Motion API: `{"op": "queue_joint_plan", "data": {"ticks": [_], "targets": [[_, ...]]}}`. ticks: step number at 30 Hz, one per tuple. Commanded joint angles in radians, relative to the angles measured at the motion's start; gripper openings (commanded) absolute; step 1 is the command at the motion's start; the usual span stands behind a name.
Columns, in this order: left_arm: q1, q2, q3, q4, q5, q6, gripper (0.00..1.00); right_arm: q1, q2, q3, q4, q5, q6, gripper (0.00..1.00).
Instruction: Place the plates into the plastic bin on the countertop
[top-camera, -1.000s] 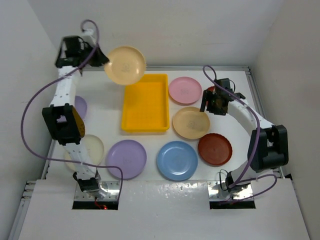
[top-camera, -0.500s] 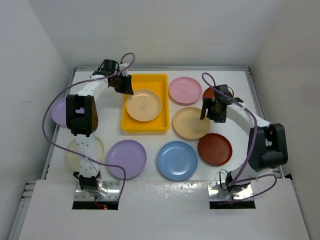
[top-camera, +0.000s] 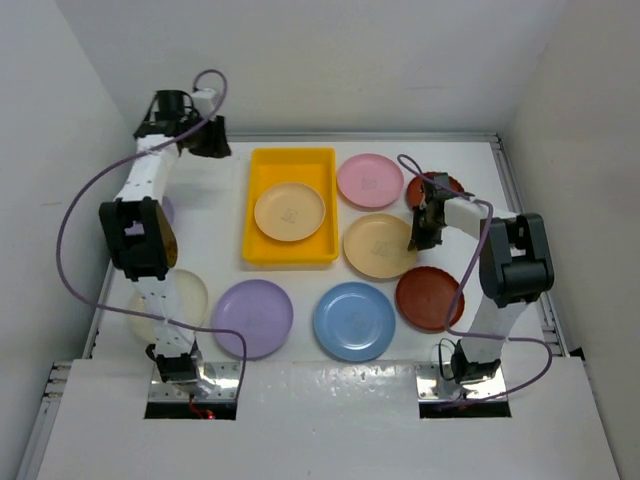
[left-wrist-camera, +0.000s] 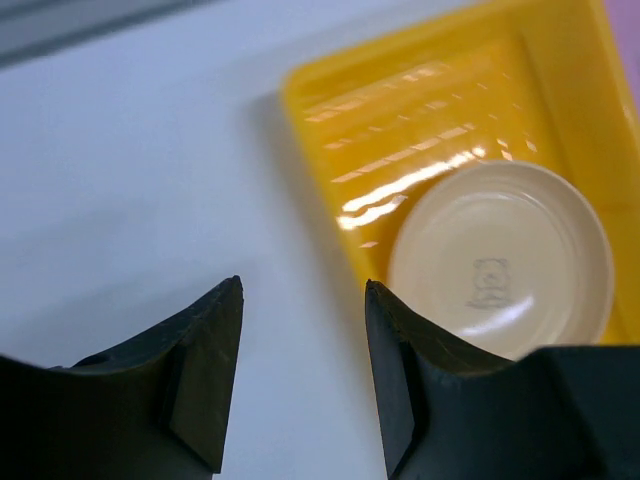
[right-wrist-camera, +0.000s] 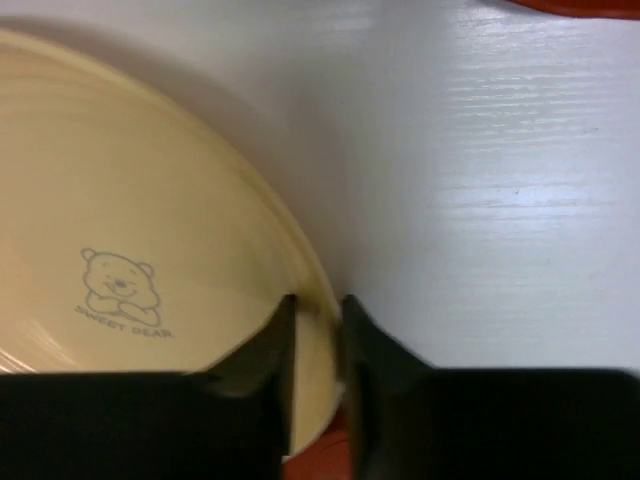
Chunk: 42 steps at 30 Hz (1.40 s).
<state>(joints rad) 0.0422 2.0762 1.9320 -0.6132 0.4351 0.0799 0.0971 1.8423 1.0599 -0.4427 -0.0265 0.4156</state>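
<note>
The yellow plastic bin (top-camera: 290, 156) holds one cream-yellow plate (top-camera: 289, 211), also seen lying on the bin floor (left-wrist-camera: 500, 260). My left gripper (top-camera: 210, 140) hangs open and empty over the countertop (left-wrist-camera: 150, 180), just left of the bin's far corner (left-wrist-camera: 300, 85). My right gripper (top-camera: 418, 236) is shut on the right rim of a second cream-yellow plate (top-camera: 378, 246): one finger sits inside the plate (right-wrist-camera: 130, 200), the other outside. Pink (top-camera: 370, 180), blue (top-camera: 354, 321), lilac (top-camera: 252, 318) and red-brown (top-camera: 430, 298) plates lie around the bin.
Another red-brown plate (top-camera: 437, 184) sits partly behind the right arm. A pale plate (top-camera: 180, 298) and a lilac one (top-camera: 166, 210) are partly hidden by the left arm. White walls close in the countertop on three sides.
The left gripper lowered its cream-yellow plate into the bin, let go, opened and drew back to the far left. The right gripper came down onto the other cream-yellow plate's rim and closed.
</note>
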Motion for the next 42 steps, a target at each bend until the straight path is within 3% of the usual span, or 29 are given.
{"op": "queue_joint_plan", "data": {"ticks": [1, 4, 9, 15, 19, 23, 26, 31, 34, 37, 42], "targets": [[0.132, -0.102, 0.027, 0.004, -0.122, 0.012, 0.55, -0.007, -0.052, 0.002, 0.022, 0.023, -0.049, 0.12], [0.247, -0.129, -0.02, 0.004, -0.2, -0.025, 0.58, -0.002, -0.139, -0.014, -0.008, 0.084, -0.089, 0.0], [0.421, -0.148, -0.129, 0.004, -0.302, -0.097, 0.61, 0.018, -0.316, 0.066, -0.138, 0.215, -0.094, 0.0], [0.581, -0.179, -0.243, 0.056, -0.372, -0.118, 0.61, 0.119, -0.416, 0.273, -0.088, 0.37, -0.138, 0.0], [0.627, -0.179, -0.291, 0.056, -0.4, -0.108, 0.61, 0.26, -0.333, 0.439, -0.007, 0.382, -0.161, 0.0], [0.671, -0.188, -0.344, 0.076, -0.375, -0.108, 0.61, 0.335, -0.206, 0.511, 0.108, 0.219, -0.124, 0.0], [0.696, -0.188, -0.369, 0.087, -0.329, -0.118, 0.61, 0.392, 0.027, 0.691, 0.098, 0.154, -0.089, 0.0], [0.705, -0.197, -0.38, 0.087, -0.329, -0.097, 0.61, 0.403, 0.216, 0.816, 0.07, 0.076, -0.015, 0.0], [0.705, -0.206, -0.389, 0.096, -0.329, -0.085, 0.61, 0.388, 0.27, 0.804, 0.1, 0.034, 0.032, 0.0], [0.705, -0.206, -0.398, 0.096, -0.329, -0.085, 0.61, 0.382, 0.314, 0.793, 0.142, -0.119, 0.075, 0.0], [0.705, -0.206, -0.407, 0.096, -0.32, -0.085, 0.61, 0.386, 0.374, 0.805, 0.139, -0.164, 0.115, 0.0]]}}
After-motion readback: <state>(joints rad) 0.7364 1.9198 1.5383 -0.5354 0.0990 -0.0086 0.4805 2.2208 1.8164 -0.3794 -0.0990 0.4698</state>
